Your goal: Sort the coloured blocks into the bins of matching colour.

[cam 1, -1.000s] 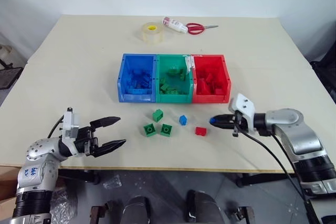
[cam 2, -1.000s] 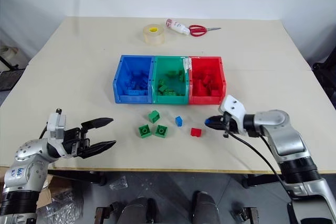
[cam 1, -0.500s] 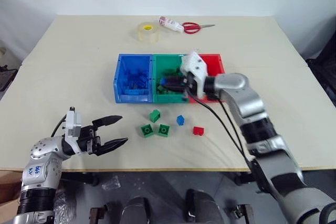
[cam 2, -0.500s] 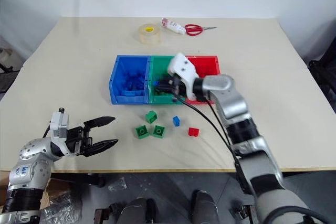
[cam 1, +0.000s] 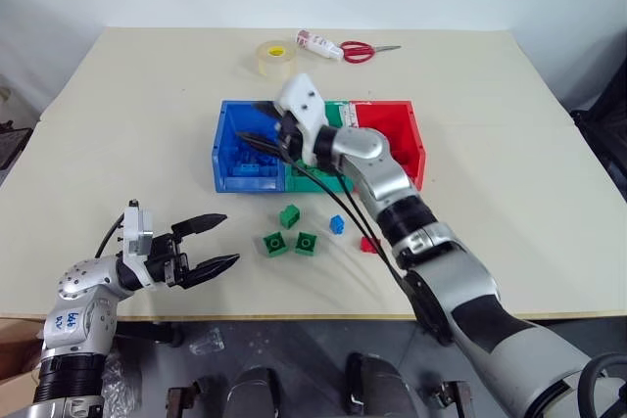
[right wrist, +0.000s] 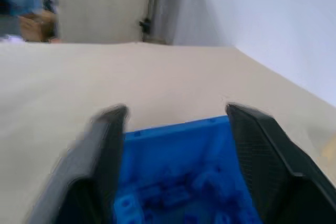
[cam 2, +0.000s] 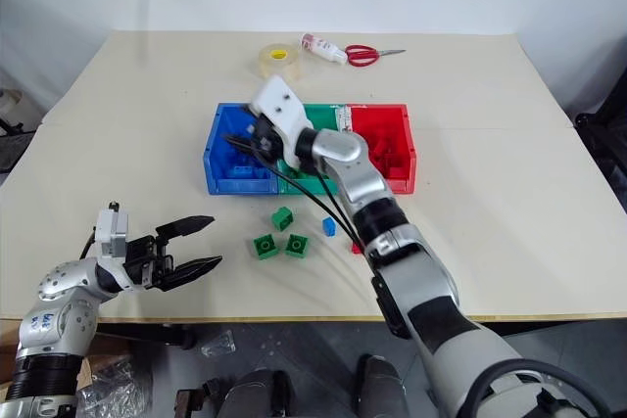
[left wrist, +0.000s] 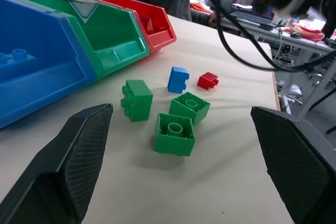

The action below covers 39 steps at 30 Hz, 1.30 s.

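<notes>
The bins stand joined in a row at mid-table: blue bin [cam 1: 231, 149], green bin [cam 1: 335, 115], red bin [cam 1: 400, 132]. My right gripper [cam 1: 253, 121] hovers over the blue bin, open, with nothing between its fingers [right wrist: 257, 145]; blue bricks [right wrist: 173, 195] lie in the bin below it. In front of the bins, three green blocks [cam 1: 290, 214] [cam 1: 276, 242] [cam 1: 307, 241], a blue block [cam 1: 338, 224] and a red block [cam 1: 369, 244] lie on the table. My left gripper [cam 1: 214, 244] is open, low near the table's front left, pointing at the loose blocks and apart from them.
A tape roll [cam 1: 277, 58], a small bottle [cam 1: 321, 44] and red-handled scissors [cam 1: 367, 48] lie at the table's far edge. My right arm and its black cables [cam 1: 338, 193] reach across the green bin and partly hide the red block.
My right arm swung from the table's front right, left and up to above the blue bin, and its gripper opened; the blue block it held is out of its fingers. The left gripper stayed put.
</notes>
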### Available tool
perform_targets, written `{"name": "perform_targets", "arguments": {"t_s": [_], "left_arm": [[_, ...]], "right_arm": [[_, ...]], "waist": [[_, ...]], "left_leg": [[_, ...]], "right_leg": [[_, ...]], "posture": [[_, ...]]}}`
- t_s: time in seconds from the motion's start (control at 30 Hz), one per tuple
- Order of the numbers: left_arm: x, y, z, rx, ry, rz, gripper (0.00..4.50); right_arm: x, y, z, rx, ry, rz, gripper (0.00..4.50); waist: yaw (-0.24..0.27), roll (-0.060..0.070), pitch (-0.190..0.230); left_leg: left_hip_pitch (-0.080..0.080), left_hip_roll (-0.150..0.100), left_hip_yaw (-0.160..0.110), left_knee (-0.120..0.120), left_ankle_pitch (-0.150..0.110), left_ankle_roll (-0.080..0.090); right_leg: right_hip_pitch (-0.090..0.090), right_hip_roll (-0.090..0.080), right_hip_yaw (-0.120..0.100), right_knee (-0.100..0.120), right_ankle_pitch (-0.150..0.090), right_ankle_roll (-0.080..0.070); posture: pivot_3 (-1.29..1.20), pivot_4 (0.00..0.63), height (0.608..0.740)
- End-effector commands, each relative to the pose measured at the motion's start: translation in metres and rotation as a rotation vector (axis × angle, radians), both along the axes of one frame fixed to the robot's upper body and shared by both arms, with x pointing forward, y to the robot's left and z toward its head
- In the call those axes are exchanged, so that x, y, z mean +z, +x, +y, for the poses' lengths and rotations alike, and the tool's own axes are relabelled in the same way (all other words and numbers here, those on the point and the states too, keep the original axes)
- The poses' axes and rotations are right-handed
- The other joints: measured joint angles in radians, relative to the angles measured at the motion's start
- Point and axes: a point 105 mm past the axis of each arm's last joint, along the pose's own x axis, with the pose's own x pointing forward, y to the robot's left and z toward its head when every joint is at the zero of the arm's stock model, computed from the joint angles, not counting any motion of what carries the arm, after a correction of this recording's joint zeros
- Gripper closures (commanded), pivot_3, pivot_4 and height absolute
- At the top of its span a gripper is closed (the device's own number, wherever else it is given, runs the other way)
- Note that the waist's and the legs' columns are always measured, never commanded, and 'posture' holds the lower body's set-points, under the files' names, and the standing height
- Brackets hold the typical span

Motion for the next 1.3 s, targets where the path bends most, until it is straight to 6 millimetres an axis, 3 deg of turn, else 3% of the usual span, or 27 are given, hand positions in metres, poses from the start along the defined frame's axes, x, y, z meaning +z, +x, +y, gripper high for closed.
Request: {"name": "perform_targets", "arguments": {"t_s": [0.03,0.2,0.47,0.57,0.67,0.87,1.0,1.3], "left_arm": [[0.006,0.000,-0.002,-0.013,0.002,-0.043,0.00],[0.005,0.003,-0.005,-0.035,0.003,-0.038,0.00],[0.003,0.009,-0.007,-0.068,0.010,-0.034,0.00],[0.003,0.011,-0.007,-0.074,0.012,-0.035,0.00],[0.003,0.011,-0.007,-0.079,0.013,-0.034,0.00],[0.003,0.012,-0.007,-0.086,0.017,-0.033,0.00],[0.004,0.013,-0.009,-0.087,0.015,-0.039,0.00],[0.004,0.007,-0.011,-0.089,0.008,-0.050,0.00]], "right_arm": [[0.002,-0.021,-0.031,0.091,-0.052,-0.050,1.44],[-0.026,-0.052,-0.086,0.141,-0.201,0.048,1.44],[-0.052,-0.086,-0.177,-0.016,-0.364,0.253,1.44],[-0.061,-0.102,-0.206,-0.075,-0.425,0.343,0.88],[-0.064,-0.112,-0.224,-0.122,-0.458,0.371,0.03],[-0.064,-0.116,-0.222,-0.127,-0.481,0.351,0.03],[-0.071,-0.114,-0.201,-0.082,-0.497,0.355,0.03],[-0.092,-0.089,-0.158,-0.040,-0.473,0.363,0.03]], "waist": [[0.002,0.000,0.000],[0.005,0.000,0.000],[0.008,0.000,0.000],[0.010,0.000,0.000],[0.011,0.000,0.000],[0.008,0.000,0.000],[0.010,0.000,0.000],[0.008,0.000,0.000]], "left_leg": [[0.000,0.000,0.000,0.000,0.000,0.000],[0.000,0.000,0.000,0.001,0.000,0.000],[0.000,0.000,0.001,0.000,0.000,0.000],[0.000,0.000,0.001,0.001,-0.001,0.001],[0.000,0.000,0.001,0.001,-0.001,0.001],[0.001,0.001,0.001,0.001,-0.001,0.001],[0.001,0.000,0.001,0.001,-0.001,0.001],[0.001,0.000,0.001,0.001,-0.001,0.001]], "right_leg": [[0.000,0.000,0.000,0.000,0.000,0.000],[-0.001,0.000,0.000,0.000,0.000,0.000],[-0.001,0.000,0.000,0.000,0.000,0.000],[0.000,0.000,0.000,-0.001,0.000,0.000],[0.000,0.000,0.000,-0.002,0.000,0.000],[0.000,0.000,0.000,-0.002,0.000,0.000],[0.001,0.000,0.000,-0.002,0.000,0.000],[0.001,0.000,0.000,-0.002,0.000,0.000]], "posture": [[0.00,0.150,0.740],[0.00,0.150,0.740],[0.00,0.150,0.740],[0.00,0.150,0.740],[0.00,0.150,0.740],[0.00,0.150,0.740],[0.00,0.150,0.740],[0.00,0.150,0.740]]}}
